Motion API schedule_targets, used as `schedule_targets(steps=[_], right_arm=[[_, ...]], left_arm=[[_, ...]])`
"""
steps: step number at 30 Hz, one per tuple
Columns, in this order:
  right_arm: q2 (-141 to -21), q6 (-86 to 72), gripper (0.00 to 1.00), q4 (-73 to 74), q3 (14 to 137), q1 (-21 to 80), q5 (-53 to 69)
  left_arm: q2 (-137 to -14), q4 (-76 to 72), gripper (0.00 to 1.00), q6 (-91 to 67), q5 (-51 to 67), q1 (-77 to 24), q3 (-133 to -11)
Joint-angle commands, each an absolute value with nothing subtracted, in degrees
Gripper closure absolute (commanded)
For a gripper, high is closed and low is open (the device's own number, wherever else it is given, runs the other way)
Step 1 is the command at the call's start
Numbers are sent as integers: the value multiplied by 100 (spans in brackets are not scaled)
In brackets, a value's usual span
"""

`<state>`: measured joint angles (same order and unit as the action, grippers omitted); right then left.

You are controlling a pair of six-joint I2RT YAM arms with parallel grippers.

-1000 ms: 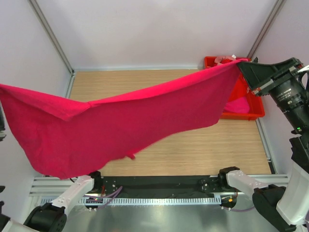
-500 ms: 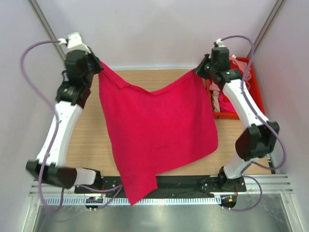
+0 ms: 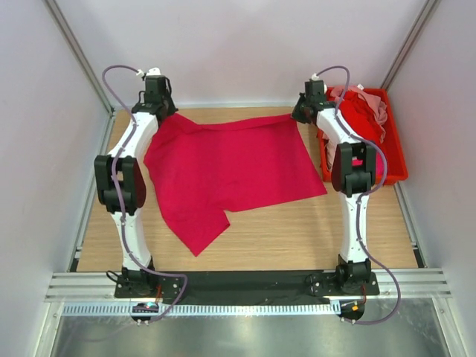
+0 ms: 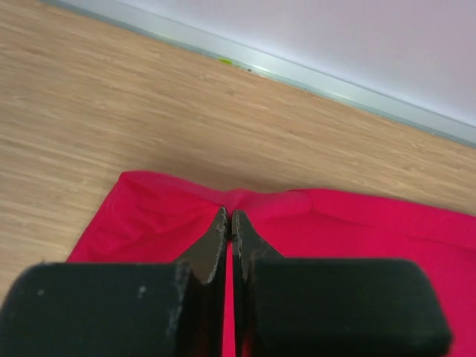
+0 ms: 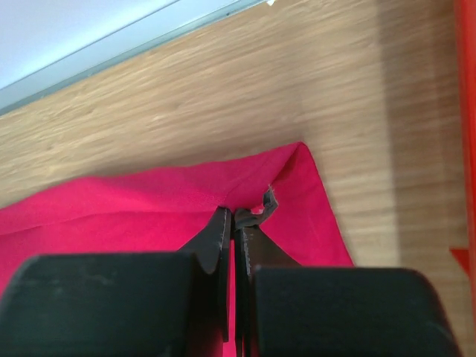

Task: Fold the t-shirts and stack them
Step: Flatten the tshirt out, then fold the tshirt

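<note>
Shows a crimson-magenta cloth t-shirt point(image 3: 230, 167) lying as a wide sheet on the pale wooden tabletop point(image 3: 320, 230), far edge drawn roughly straight between two corners. Pinches the far left corner in the left gripper point(image 4: 229, 219), jaws closed tight on a small ridge of fabric. Pinches the far right corner likewise in the right gripper point(image 5: 233, 216), jaws nipped together on the cloth. Sets both corners low and well apart, probably so that the sheet lies taut and flat for a first fold. Shows the near left portion uneven, one flap reaching toward the arm bases. Places the right edge just beside the rigid red plastic bin point(image 3: 399, 167), with red and pale pink garments point(image 3: 361, 111) heaped inside. Offers bare wood along the near side as room for folding. Offers little room at the far wall and beside the bin.
</note>
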<state>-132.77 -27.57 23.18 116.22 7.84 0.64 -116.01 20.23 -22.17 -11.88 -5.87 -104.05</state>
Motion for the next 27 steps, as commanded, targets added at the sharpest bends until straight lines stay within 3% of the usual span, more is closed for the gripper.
schedule_targets(steps=[1, 7, 16, 27], right_arm=[[-13464, -2593, 99, 2311, 12470, 686, 158], [-13965, -2610, 99, 2346, 12893, 493, 351], [-14212, -2680, 98, 2557, 13218, 378, 510], [-14414, -2786, 97, 3269, 13588, 325, 483]], left_arm=[[-11820, 1801, 100, -2311, -1134, -536, -11144], [-12041, 1986, 100, -2592, -1212, -510, -11338], [-11146, 2381, 100, -3199, -1310, -501, -10521], [-10442, 3691, 100, -4165, -246, -255, -9880]])
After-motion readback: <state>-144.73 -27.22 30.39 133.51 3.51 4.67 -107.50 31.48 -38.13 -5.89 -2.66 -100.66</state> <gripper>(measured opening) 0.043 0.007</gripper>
